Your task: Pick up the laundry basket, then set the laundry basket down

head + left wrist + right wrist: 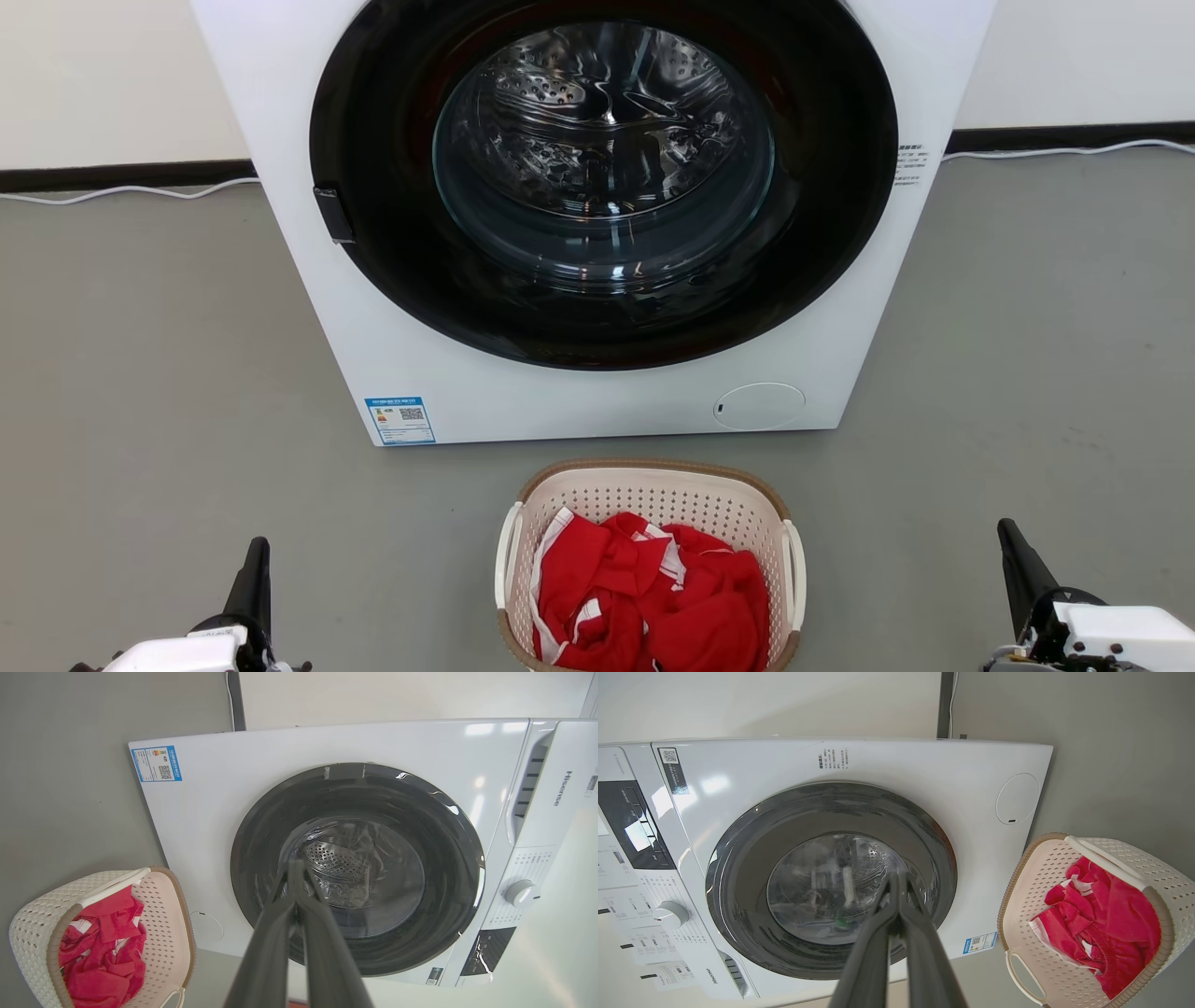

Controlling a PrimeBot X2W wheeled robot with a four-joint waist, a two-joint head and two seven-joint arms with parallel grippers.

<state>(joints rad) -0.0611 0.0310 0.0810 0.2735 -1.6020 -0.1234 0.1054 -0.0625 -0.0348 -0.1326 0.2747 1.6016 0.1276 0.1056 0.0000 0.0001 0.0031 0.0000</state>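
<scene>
The laundry basket stands on the grey floor just in front of the washing machine, cream with perforated walls, a brown rim and white side handles. Red and white cloth fills it. In the wrist views the laundry basket lies off to one side. My left gripper is at the lower left, well clear of the basket, its fingers pressed together and empty. My right gripper is at the lower right, equally far off, also shut on nothing. The shut fingertips of the left gripper and right gripper point at the machine's door.
A large white washing machine with a round dark glass door stands right behind the basket. White cables run along the dark skirting at the wall. Open grey floor spreads left and right of the basket.
</scene>
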